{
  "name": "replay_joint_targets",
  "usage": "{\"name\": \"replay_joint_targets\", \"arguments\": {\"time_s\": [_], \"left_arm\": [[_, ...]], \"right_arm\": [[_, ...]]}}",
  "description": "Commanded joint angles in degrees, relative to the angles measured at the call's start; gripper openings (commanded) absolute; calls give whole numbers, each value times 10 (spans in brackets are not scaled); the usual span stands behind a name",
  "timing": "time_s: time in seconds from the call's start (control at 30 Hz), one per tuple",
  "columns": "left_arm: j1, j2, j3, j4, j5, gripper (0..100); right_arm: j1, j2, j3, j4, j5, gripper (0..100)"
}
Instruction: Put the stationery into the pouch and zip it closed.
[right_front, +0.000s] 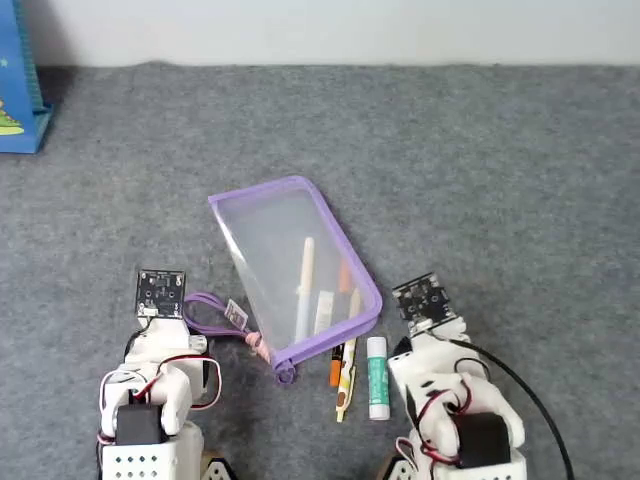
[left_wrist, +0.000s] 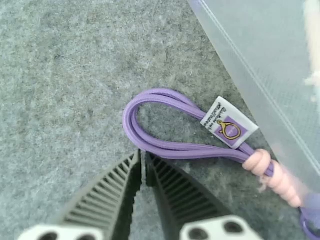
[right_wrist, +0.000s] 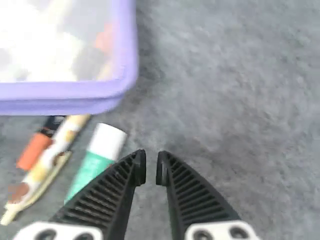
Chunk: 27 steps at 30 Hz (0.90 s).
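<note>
grey carpet (right_front: 500, 150) | left gripper (left_wrist: 141, 162) together, by pouch loop (left_wrist: 190, 149) | right gripper (right_wrist: 150, 167) nearly together

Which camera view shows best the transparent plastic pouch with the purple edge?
The high view: the whole transparent purple-edged plastic pouch lies in it, with its full outline. The left wrist view gives a strip of its clear wall beside its purple cord loop; the right wrist view gives one purple-edged corner with stationery inside.

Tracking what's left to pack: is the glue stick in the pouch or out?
Out. The glue stick lies on the grey mat just outside the pouch, by its purple edge, beside the pens.
</note>
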Motion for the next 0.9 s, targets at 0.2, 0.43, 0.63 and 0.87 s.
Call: {"name": "replay_joint_targets", "arguments": {"time_s": [0.2, 0.43, 0.63, 0.87], "left_arm": [[-1, -5, -8, 3, 4, 14], [-1, -5, -8, 3, 4, 14], [-1, -5, -8, 3, 4, 14], [-1, -5, -8, 3, 4, 14]], "right_arm": [[-91, 12, -37, -11, -13, 7], [-93, 194, -83, -48, -14, 8], [-94, 393, -180, -89, -42, 9], [-139, 537, -182, -209, -62, 9]]}}
